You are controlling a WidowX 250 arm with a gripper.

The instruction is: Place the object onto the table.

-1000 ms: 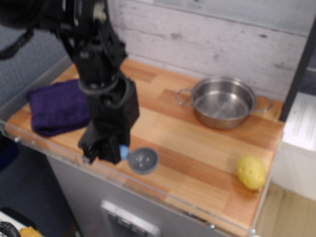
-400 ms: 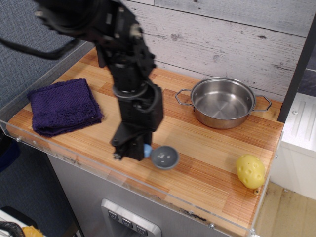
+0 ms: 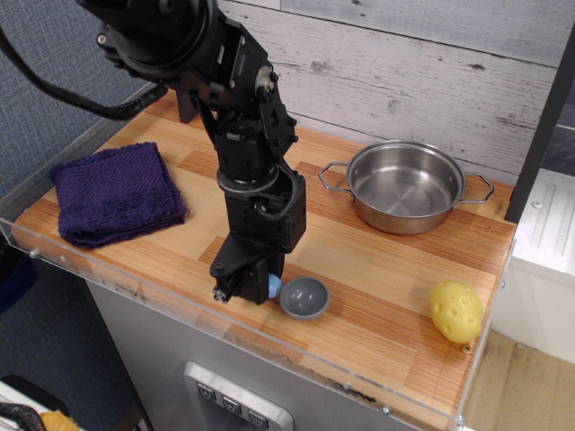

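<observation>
Scoop [image 3: 297, 295] first: its grey bowl sits low near the front edge of the table [image 3: 377, 269], with the stubby blue handle pointing toward nine o'clock into my gripper [image 3: 247, 285]. My fingers look closed on that handle, though from this angle I cannot see the pads clearly, and I cannot tell whether the bowl is touching the wood or hanging just above it.

There is only this one overhead view. Against a second ago, I have carried the scoop from further toward nine o'clock along the front rim to a spot nearer the middle of the counter, and in the last fraction of a second it has shifted only a little further toward the front edge. That small change suggests to me that the carry is over and the lowering nearly done.

Purple cloth [image 3: 115, 191] lies well off at nine o'clock, the steel pot [image 3: 406, 187] at about one o'clock, the yellow ball [image 3: 456, 312] at three o'clock. None crowds the landing spot. What remains, I judge, is opening and lifting away cleanly.
</observation>
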